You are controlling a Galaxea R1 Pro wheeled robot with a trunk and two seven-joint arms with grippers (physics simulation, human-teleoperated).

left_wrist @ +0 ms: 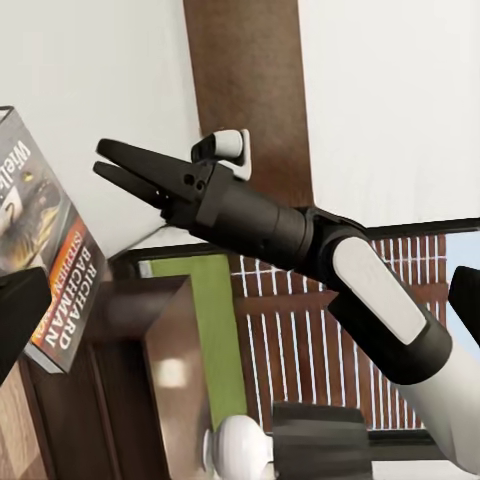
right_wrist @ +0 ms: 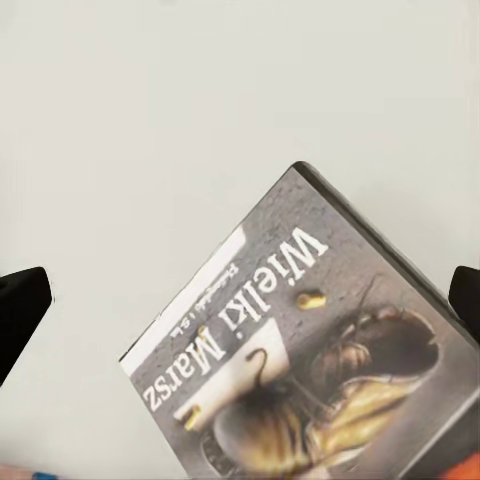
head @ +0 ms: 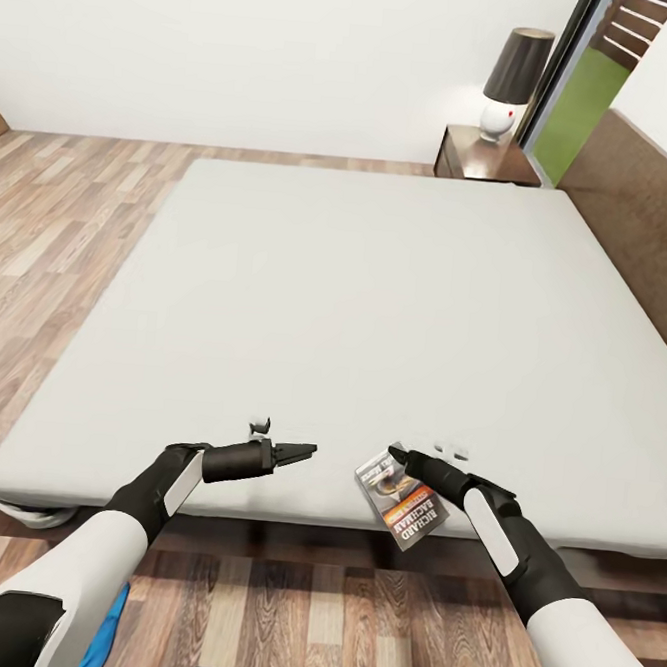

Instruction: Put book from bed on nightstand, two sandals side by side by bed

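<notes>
The book (head: 401, 501), dark grey with an orange band, lies at the near edge of the bed's pale mattress (head: 376, 307), one corner hanging over the edge. My right gripper (head: 394, 452) hovers just above its far end, open, with the cover (right_wrist: 320, 370) lying between the spread fingers (right_wrist: 22, 305). My left gripper (head: 312, 452) hangs over the same mattress edge a little to the left, open and empty, pointing toward the book (left_wrist: 50, 270) and the right gripper (left_wrist: 105, 165). One blue sandal (head: 104, 636) peeks out on the floor beside my left arm, mostly hidden. The nightstand (head: 466, 155) stands at the bed's far right corner.
A lamp (head: 508, 87) with a dark shade occupies the nightstand's top. The brown headboard (head: 644, 218) runs along the bed's right side, with a tall window (head: 583, 92) behind it. Wood-plank floor (head: 61, 222) stretches along the left of the bed.
</notes>
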